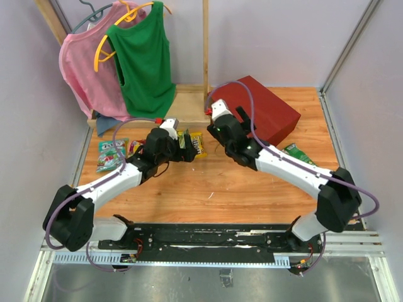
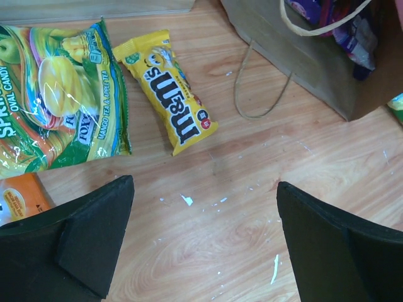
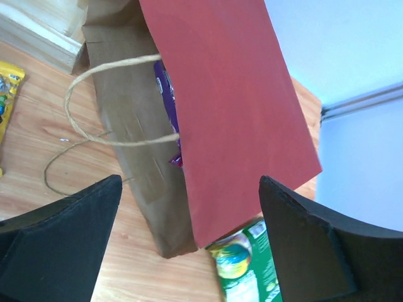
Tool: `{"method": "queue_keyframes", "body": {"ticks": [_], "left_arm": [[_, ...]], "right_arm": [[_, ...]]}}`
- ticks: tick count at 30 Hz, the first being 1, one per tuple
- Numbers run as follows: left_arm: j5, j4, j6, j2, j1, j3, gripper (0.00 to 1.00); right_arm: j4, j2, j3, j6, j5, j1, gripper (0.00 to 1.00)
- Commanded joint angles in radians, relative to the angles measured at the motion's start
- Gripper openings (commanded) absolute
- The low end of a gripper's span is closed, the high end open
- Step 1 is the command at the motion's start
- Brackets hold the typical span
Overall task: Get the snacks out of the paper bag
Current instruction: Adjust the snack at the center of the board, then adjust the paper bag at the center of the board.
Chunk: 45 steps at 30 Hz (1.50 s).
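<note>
Red paper bag (image 1: 271,113) lies tipped over, snacks (image 2: 173,94) beside.

- yellow packet (image 2: 169,88): "m&m's"
- green-yellow candy bag (image 2: 56,94): "OVAL CANDY", "FOX'S", cut-off "SPRI", small "MANGO TEA"
- orange packet (image 2: 19,196): print too small to read

On my feed a green tank top (image 1: 146,60) hangs from a yellow hanger (image 1: 97,53), with a pink top (image 1: 85,66) just left of it and partly behind it. A wooden post (image 1: 205,44) stands to its right. A blue cloth (image 1: 110,124) lies below and left of it, at the edge of the wooden tabletop (image 1: 214,189).
</note>
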Motion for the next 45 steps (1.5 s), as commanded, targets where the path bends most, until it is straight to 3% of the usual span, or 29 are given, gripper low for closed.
{"method": "queue_keyframes", "body": {"ticks": [1, 7, 13, 21, 26, 38, 40, 45], "left_arm": [[0.02, 0.04, -0.001, -0.052, 0.0, -0.017, 1.0], [0.01, 0.035, 0.006, -0.091, 0.0, -0.031, 1.0], [0.042, 0.061, -0.002, -0.071, 0.0, -0.035, 1.0], [0.069, 0.066, -0.01, -0.066, 0.0, -0.031, 1.0], [0.087, 0.08, -0.02, -0.057, 0.0, -0.033, 1.0], [0.113, 0.1, -0.033, -0.039, 0.0, -0.031, 1.0], [0.12, 0.108, -0.039, -0.035, 0.0, -0.034, 1.0], [0.165, 0.174, -0.081, -0.007, -0.001, -0.048, 0.99]], "right_arm": [[-0.287, 0.112, 0.157, -0.104, -0.008, 0.005, 0.86], [-0.312, 0.14, 0.148, -0.06, 0.004, -0.011, 0.74], [-0.291, 0.134, 0.108, -0.051, 0.008, -0.069, 0.72], [-0.129, 0.177, 0.082, -0.128, 0.069, -0.111, 0.67], [-0.039, 0.198, 0.079, -0.185, 0.075, -0.12, 0.61], [0.058, 0.292, 0.073, -0.232, 0.157, -0.119, 0.58], [0.103, 0.279, 0.052, -0.239, 0.184, -0.119, 0.52], [0.185, 0.236, -0.004, -0.254, 0.218, -0.123, 0.21]]}}
